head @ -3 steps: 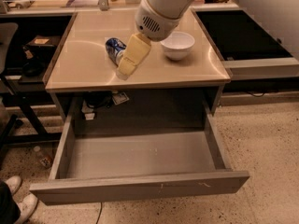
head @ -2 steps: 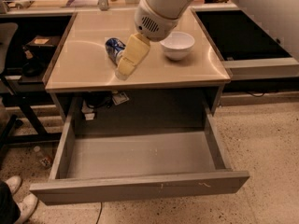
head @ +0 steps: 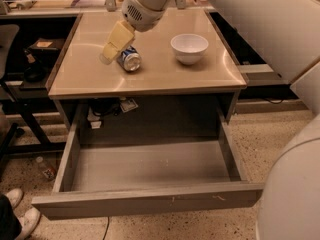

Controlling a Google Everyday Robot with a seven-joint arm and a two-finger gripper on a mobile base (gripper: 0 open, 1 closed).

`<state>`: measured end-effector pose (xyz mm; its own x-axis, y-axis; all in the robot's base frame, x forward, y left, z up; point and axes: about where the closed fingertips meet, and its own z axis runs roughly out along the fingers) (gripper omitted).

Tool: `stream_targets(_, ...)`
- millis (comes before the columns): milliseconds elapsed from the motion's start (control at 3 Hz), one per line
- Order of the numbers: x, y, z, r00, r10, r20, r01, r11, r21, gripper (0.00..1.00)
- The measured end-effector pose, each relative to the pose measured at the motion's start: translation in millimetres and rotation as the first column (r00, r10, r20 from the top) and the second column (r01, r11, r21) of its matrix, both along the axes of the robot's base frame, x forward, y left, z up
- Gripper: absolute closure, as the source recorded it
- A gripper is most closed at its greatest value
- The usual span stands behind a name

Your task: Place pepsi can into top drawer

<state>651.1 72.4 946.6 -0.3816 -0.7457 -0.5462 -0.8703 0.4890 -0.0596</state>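
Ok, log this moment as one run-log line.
gripper: beside pepsi can, above tabletop | pepsi can: lying on tabletop | top drawer: open, can not inside

You see only part of the pepsi can (head: 131, 60), its left side hidden behind the gripper (head: 108, 54) in the upper left of the frame, while the arm (head: 260, 29) runs off the top and right edges.

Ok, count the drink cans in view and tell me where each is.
1. The pepsi can lies on its side on the tabletop, left of the white bowl, with the tool just at its left. The arm may hide others.
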Motion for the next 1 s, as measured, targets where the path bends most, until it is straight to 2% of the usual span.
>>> stream_targets(333, 0, 0, 0, 1.0000, 0.001, 0.000, -0.001, 1.000, 0.000, 0.00)
stream_targets(667, 17, 19, -5, 0.9997, -0.025, -0.004, 0.025, 0.999, 0.022, 0.00)
stream_targets(1000, 60, 50, -13, 0.9986, -0.051, -0.014, 0.052, 0.998, 0.041, 0.00)
